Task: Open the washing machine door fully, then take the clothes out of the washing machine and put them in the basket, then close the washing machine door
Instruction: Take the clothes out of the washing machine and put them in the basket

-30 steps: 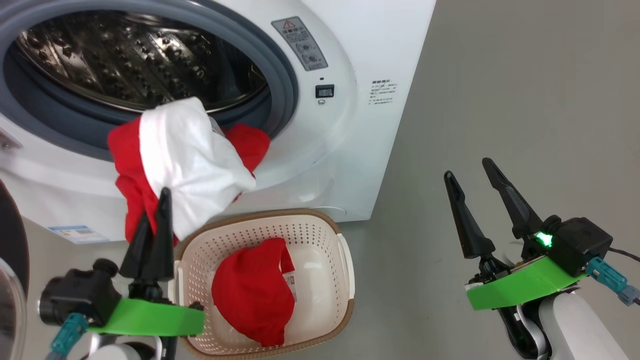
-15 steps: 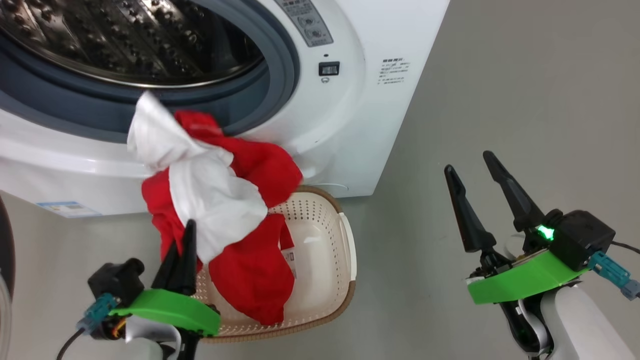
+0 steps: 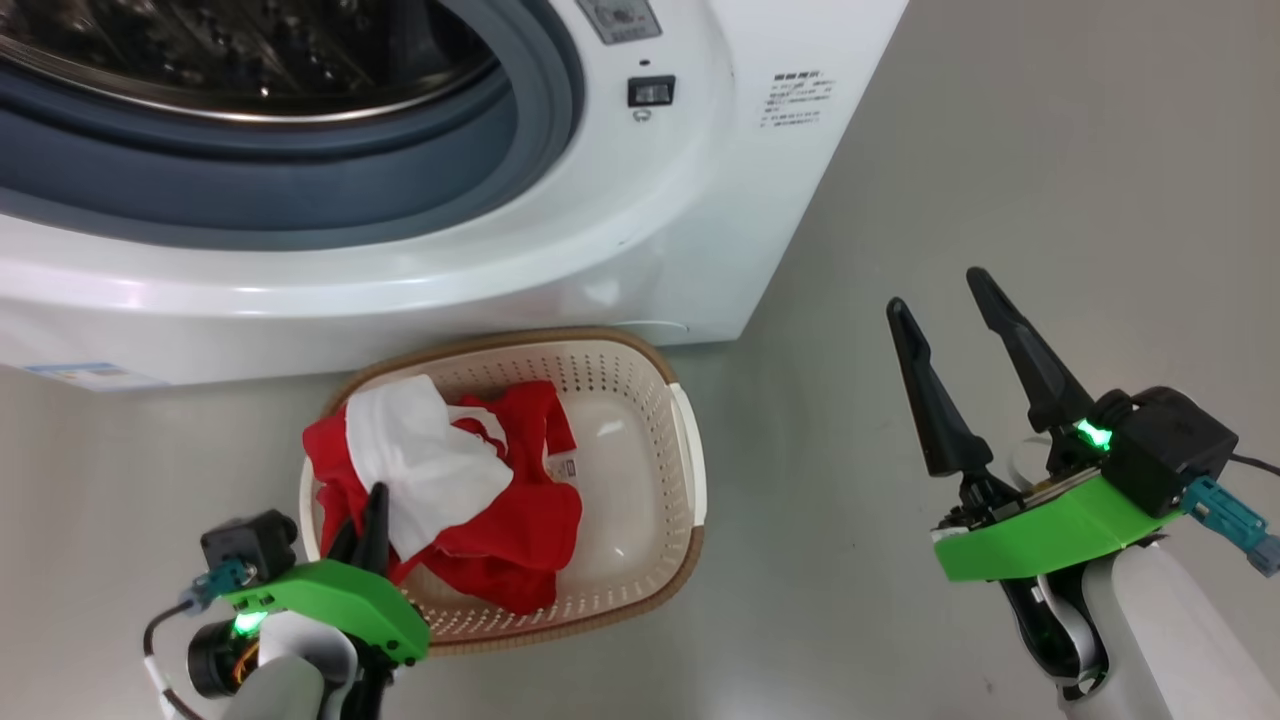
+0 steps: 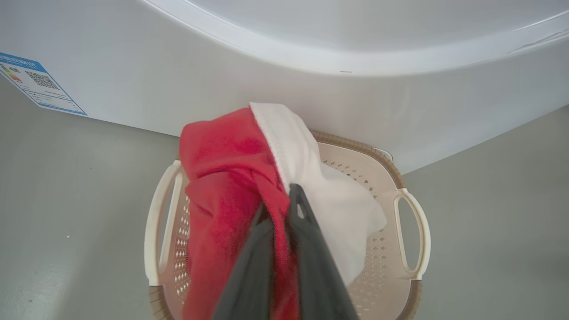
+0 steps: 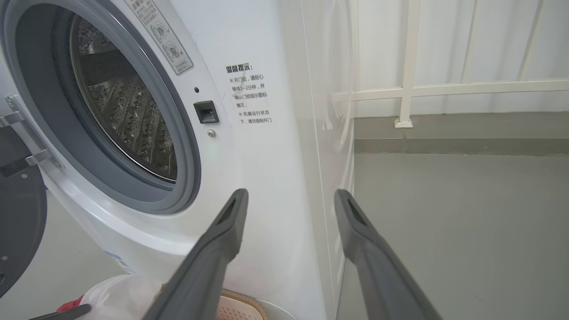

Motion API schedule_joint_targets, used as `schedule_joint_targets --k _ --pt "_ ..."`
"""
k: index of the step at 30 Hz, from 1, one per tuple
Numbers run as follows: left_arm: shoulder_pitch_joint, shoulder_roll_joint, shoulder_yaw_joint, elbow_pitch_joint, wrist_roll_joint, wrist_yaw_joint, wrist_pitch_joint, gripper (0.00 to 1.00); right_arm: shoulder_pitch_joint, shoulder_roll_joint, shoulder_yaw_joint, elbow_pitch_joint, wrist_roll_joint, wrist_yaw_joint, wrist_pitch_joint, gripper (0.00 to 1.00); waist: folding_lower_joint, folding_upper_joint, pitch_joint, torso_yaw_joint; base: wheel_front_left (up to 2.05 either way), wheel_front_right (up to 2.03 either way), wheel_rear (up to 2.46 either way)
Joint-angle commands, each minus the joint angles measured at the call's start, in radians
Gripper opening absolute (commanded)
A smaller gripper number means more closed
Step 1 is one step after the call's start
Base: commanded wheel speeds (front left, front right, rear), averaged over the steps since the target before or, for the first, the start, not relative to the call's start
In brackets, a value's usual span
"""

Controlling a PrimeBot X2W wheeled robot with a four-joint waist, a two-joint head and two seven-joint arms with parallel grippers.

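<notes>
The white washing machine (image 3: 700,210) stands with its steel drum (image 5: 124,111) showing inside the grey ring. The washing machine door (image 5: 20,231) hangs open at the left of the right wrist view. The cream basket (image 3: 560,336) sits on the floor right in front of the machine. Red and white clothes (image 3: 505,515) lie in its left half. My left gripper (image 3: 366,515) is shut on the clothes (image 4: 222,178), with red cloth pinched between its fingers, just above the basket (image 4: 420,231). Well right of the basket, my right gripper (image 3: 937,295) stands open and holds nothing.
Grey floor (image 3: 1000,150) stretches to the right of the machine. A white railing (image 5: 406,89) stands behind it at the far wall. A blue label (image 4: 40,84) is stuck low on the machine's front.
My left gripper has carried the red and white clothes down from the drum's opening into the basket. The head camera has tilted downward. The right arm has moved down a little.
</notes>
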Motion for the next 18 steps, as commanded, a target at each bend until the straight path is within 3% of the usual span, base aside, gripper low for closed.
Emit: schedule_joint_targets --k 1,18 --pt "-0.024 0.018 0.026 0.018 -0.005 -0.014 -0.013 0.0 -0.016 0.002 0.023 -0.025 -0.005 0.003 -0.006 1.0 0.0 0.0 0.026 -0.015 0.0 0.0 0.0" --pt "-0.203 0.006 -0.039 0.32 -0.053 -0.031 0.015 0.0 -0.064 0.02 0.038 -0.025 -0.007 0.003 -0.006 1.0 0.0 0.0 0.133 -0.07 0.0 0.0 0.0"
